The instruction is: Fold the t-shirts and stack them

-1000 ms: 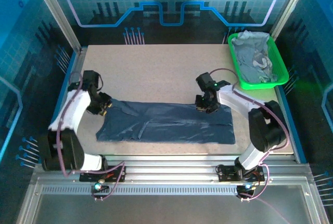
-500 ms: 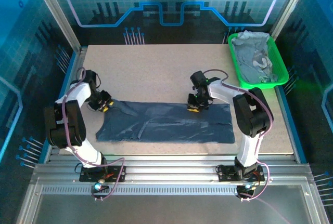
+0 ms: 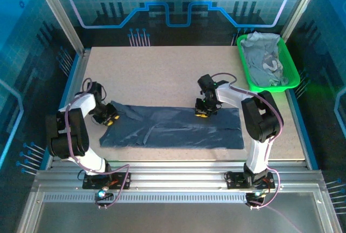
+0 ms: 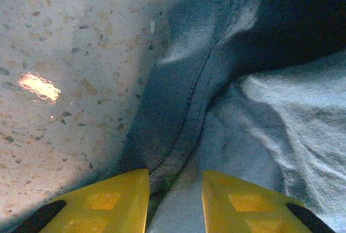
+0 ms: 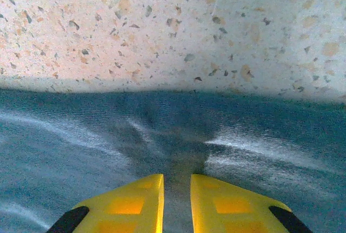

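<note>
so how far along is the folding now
Early. Done: the dark t-shirt lies spread flat on the table. In hand: the left gripper is closing at its left end and the right gripper is part open near its far edge, seemingly for a fold. Left: that folding, plus the paler shirts heaped in the green tray; no stack yet.

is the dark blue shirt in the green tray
No, the dark blue shirt lies spread on the table, while the green tray holds paler cloth.

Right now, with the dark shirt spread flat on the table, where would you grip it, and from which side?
Probably its far long edge, from above: the shirt lies flat on the table, so only a pinched-up edge offers a hold. The right gripper is part open near there.
</note>
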